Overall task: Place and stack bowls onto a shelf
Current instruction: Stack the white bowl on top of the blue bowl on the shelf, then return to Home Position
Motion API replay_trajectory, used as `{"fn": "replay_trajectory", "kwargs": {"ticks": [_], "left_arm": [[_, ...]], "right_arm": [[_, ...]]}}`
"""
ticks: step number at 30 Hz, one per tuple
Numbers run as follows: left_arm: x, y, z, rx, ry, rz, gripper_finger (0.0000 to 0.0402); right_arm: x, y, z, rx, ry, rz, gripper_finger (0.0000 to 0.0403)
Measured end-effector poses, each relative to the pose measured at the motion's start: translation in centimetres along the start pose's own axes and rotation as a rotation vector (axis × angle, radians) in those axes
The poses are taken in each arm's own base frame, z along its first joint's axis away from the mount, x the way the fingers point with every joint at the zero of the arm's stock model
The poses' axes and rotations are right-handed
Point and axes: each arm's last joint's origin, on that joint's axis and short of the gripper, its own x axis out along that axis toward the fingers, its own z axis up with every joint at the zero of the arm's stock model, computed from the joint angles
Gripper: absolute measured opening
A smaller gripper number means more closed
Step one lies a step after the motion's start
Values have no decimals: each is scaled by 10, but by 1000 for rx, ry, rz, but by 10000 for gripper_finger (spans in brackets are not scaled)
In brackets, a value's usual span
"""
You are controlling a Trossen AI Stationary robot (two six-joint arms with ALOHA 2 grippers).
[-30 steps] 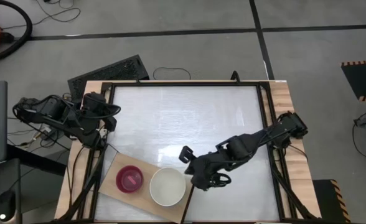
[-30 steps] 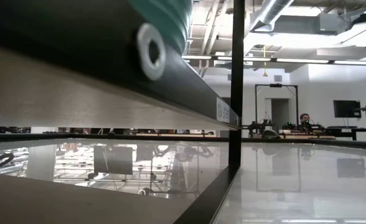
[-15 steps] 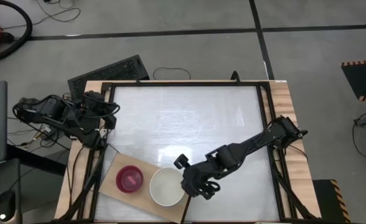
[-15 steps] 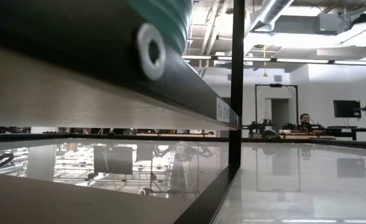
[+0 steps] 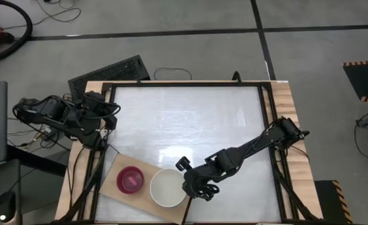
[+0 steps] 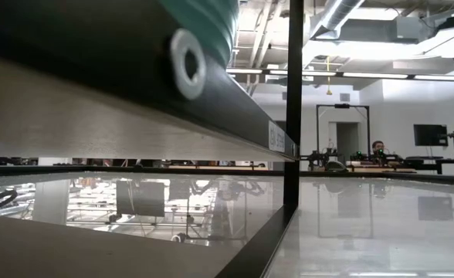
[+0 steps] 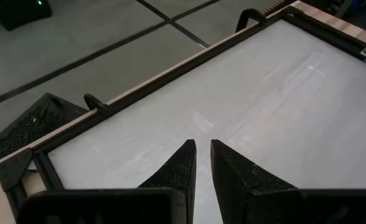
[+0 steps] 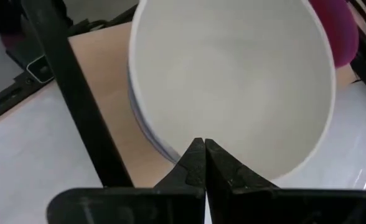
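Observation:
A cream white bowl [image 5: 167,189] sits on the light-wood shelf [image 5: 112,192] at the table's near left. In the right wrist view a slate blue rim [image 8: 147,130] shows under the white bowl [image 8: 233,81], so it is stacked. A magenta bowl [image 5: 130,180] stands beside it on the shelf. My right gripper [image 5: 188,182] is shut, with its tips [image 8: 201,147] over the white bowl's right rim. My left gripper [image 7: 201,146] waits at the far left corner [image 5: 99,115], fingers almost together. A teal green curve [image 6: 208,19] shows at the top of the low view. My right gripper has its shut fingertips [image 8: 195,152] at the white bowl's rim [image 8: 170,152] on the side facing the table's right. It comes in slanting down from the right. I cannot tell whether it touches the rim.
The table's black frame bar [image 8: 77,106] runs close beside the shelf and the bowl stack. White tabletop [image 5: 190,125] spreads between the two arms. The low view is mostly filled by the black frame [image 6: 211,100] and the room behind.
My right gripper has moved toward the table's left and near edge, from beside the shelf to the white bowl's right rim. Most of that travel came in the first half second. The bowls and the shelf have stayed where they were.

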Motion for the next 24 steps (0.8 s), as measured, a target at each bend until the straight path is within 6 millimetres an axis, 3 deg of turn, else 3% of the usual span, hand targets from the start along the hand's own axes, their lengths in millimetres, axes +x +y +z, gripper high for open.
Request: {"fn": "replay_trajectory", "kwargs": {"ticks": [4, 8, 14, 20, 24], "left_arm": [[0, 0, 0, -3, 0, 0, 34], [0, 0, 0, -39, -1, -2, 34], [0, -4, 4, -115, -30, -36, 34], [-2, -16, 15, -226, -85, -150, 34], [-2, -19, 15, -96, -45, -218, 34]], "right_arm": [[-2, 0, 0, -6, 5, -17, 18], [-27, -7, 7, -1, -30, -93, 34], [-98, -28, 12, 78, -174, -190, 46], [-176, -47, -4, 239, -295, -302, 38], [-209, -52, -20, 303, -308, -333, 35]]}}
